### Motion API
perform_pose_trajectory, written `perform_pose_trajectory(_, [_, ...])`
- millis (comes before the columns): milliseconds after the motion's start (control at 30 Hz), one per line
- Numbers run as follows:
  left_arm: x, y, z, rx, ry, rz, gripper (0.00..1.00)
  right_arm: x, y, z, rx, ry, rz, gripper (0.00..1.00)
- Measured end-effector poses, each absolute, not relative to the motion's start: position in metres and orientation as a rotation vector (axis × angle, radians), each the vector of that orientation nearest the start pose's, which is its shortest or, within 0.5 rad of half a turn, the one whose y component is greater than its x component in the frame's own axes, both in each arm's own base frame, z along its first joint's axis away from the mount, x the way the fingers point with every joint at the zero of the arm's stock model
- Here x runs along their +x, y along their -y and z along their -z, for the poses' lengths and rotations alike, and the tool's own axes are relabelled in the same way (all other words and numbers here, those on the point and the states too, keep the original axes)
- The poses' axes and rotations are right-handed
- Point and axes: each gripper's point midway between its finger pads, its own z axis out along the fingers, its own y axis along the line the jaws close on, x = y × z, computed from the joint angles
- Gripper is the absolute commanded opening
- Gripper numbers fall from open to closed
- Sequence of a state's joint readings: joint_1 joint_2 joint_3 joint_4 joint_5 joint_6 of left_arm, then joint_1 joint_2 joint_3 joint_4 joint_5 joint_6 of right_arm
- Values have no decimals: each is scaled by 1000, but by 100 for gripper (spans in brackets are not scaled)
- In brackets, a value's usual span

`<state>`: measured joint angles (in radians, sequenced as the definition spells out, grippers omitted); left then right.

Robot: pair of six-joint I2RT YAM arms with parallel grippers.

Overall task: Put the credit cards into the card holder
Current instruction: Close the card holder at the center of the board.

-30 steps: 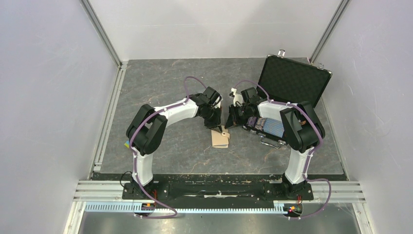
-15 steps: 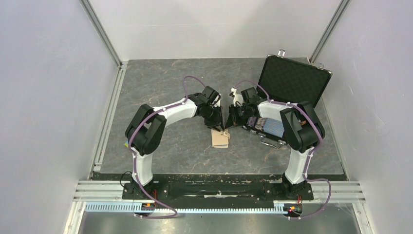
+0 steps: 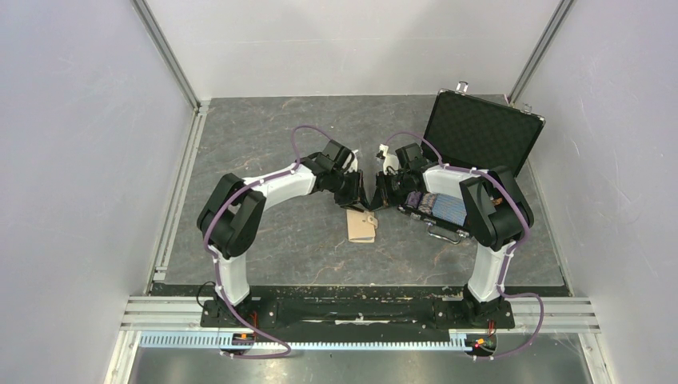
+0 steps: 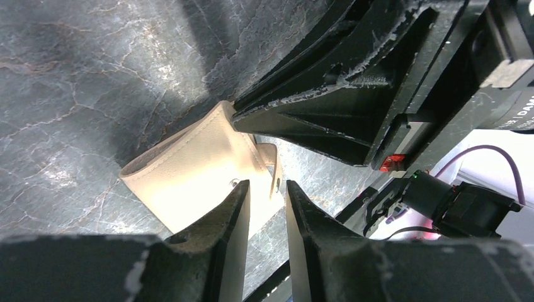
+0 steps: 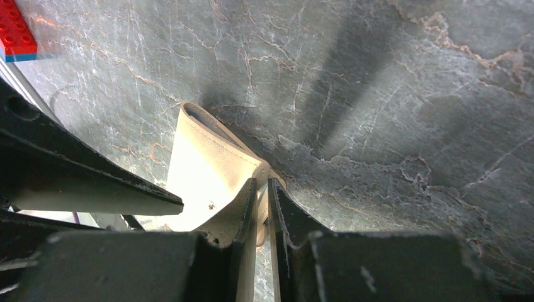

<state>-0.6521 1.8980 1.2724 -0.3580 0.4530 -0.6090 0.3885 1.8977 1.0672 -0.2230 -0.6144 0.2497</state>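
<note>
— Where is the card holder (image 3: 361, 227)?

— It lies on the desk (image 3: 272, 240), about midway between the left and right edges and nearer the near edge than the far one. It is tan and folded, and both arms meet over its far end.

— What is the right gripper (image 5: 263, 182) doing?

— Its fingers are drawn almost together, with only a sliver between them. One tan leaf of the holder runs up into that sliver, so it appears to be pinched there.

— And the left gripper (image 4: 267, 184)?

— Also narrow, with a slim gap between the fingers. The snap tab (image 4: 272, 165) sits right at the tips. I cannot tell whether it grips the tab or only hovers at it.

— Do the two grippers touch?

— They are just beside each other. Contact is unclear.

— What else is there?

— A black case (image 3: 482, 132) stands with its lid up in the far right corner, with patterned cloth items in its base under the right arm. The right wrist view shows a red block (image 5: 16, 28) off toward the left edge.
</note>
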Motion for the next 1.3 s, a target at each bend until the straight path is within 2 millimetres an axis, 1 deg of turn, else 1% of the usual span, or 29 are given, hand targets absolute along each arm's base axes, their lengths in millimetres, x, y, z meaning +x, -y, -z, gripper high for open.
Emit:
perform_pose_trajectory(233, [281,344,-68,266,-2750,1042,30,314,-247,-19,-408,-2641,-1024,12])
perform_pose_trajectory(433, [276,345,-63,276,-2775,1058,28,314,-247,-19,-408,-2641,-1023,12])
perform_pose_trajectory(500, [273,346,-60,280,-2791,1061,26,314,-247,-19,-408,-2641,-1023,12])
perform_pose_trajectory(633, [269,349,-55,289,-2812,1056,18,314,-247,-19,-408,-2641,-1023,12])
perform_pose_trajectory(733, [266,351,-54,298,-2820,1061,3,314,-247,-19,-408,-2641,-1023,12])
perform_pose_trajectory(967, [266,350,-56,298,-2832,1049,2,314,-247,-19,-408,-2641,-1023,12])
perform_pose_trajectory(1167, [270,342,-52,282,-2851,956,2,314,-247,-19,-408,-2641,-1023,12])
perform_pose_trajectory(1300, [271,340,-54,282,-2856,931,2,314,-247,-19,-408,-2641,-1023,12])
